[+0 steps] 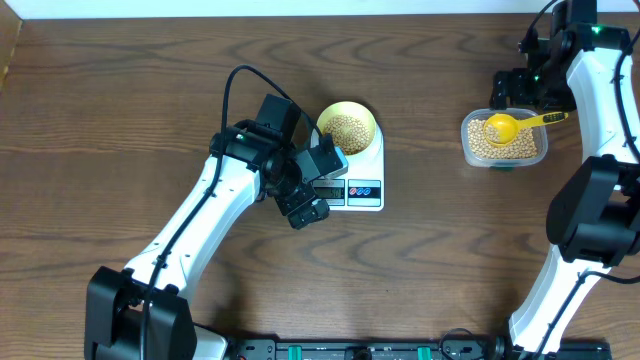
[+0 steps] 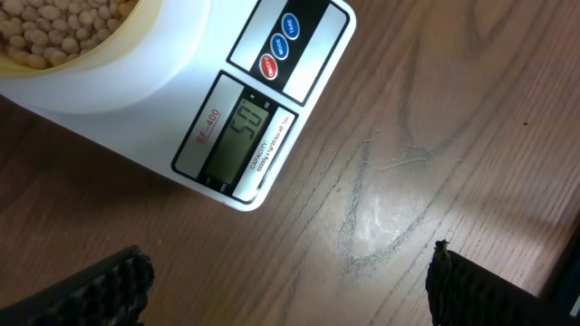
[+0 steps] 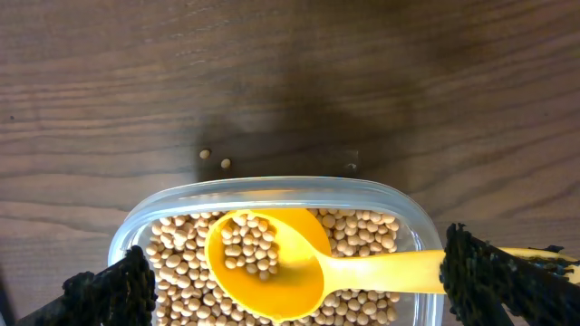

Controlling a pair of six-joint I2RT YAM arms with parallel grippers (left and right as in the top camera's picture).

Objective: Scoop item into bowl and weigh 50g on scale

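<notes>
Both left fingers (image 2: 100,290) and right fingers (image 3: 109,294) stand apart, empty. The scale (image 2: 181,72) seemingly reads on target, so keep clear of the bowl (image 1: 347,106) and confirm it settles.

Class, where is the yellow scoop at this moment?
In the overhead view, the yellow scoop lies on the beans in the clear tub, well to the right of the scale and bowl.
</notes>
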